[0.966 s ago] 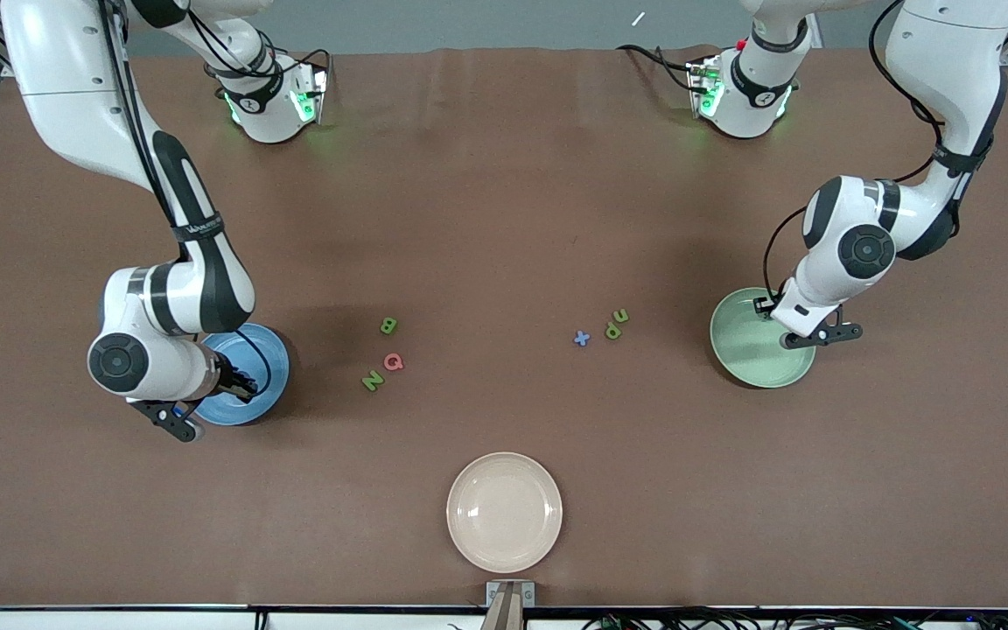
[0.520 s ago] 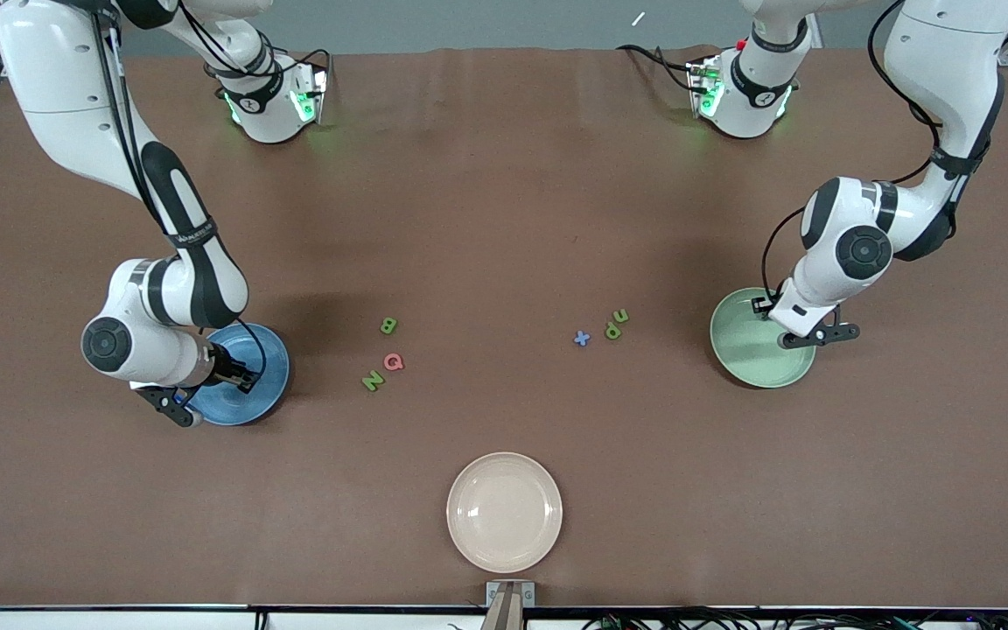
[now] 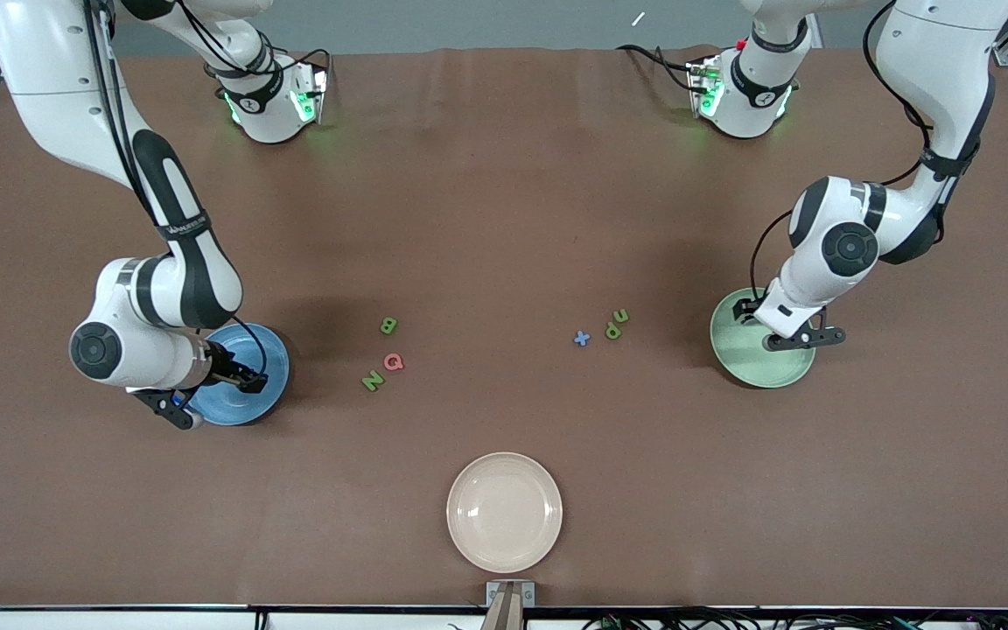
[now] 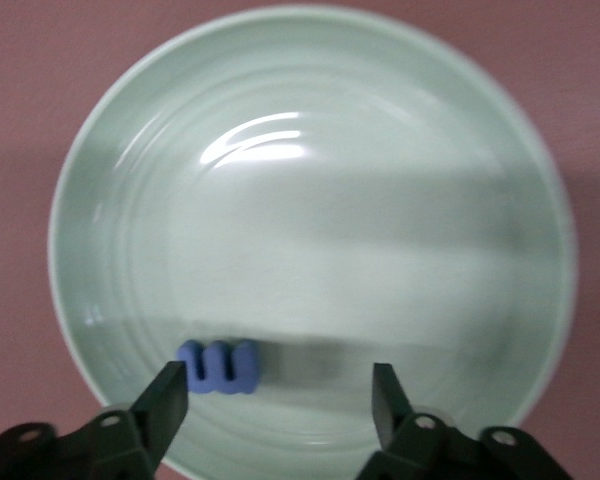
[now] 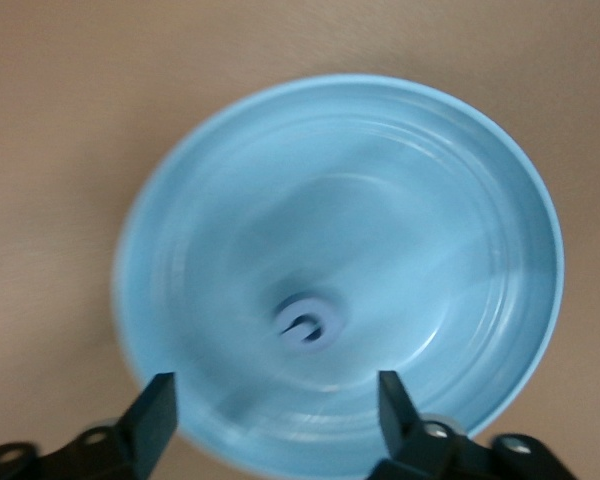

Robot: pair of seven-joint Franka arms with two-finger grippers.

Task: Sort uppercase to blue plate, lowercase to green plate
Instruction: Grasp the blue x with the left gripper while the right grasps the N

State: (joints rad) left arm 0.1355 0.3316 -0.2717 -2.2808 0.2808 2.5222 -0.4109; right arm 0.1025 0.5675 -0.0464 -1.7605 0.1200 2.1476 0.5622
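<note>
My right gripper [image 5: 278,410] is open over the blue plate [image 3: 255,405]; a blue C-shaped letter [image 5: 311,327] lies in that plate [image 5: 460,200]. My left gripper [image 4: 278,398] is open over the green plate [image 3: 753,366]; a blue m [image 4: 218,366] lies in that plate [image 4: 310,150], close to one finger. On the table between the plates lie a green B [image 3: 388,325], a pink-red Q [image 3: 394,361] and a green N [image 3: 372,381] toward the right arm's end, and a blue x [image 3: 582,338], a green p [image 3: 612,330] and a green u [image 3: 620,315] toward the left arm's end.
A cream plate [image 3: 504,512] stands nearest the front camera, midway along the table. Both arm bases stand along the table's farthest edge.
Both grippers have stayed at about the same height over their plates. The right arm's wrist has shifted slightly away from the table's middle; the left arm's has shifted slightly toward it. The letters on the table have not moved.
</note>
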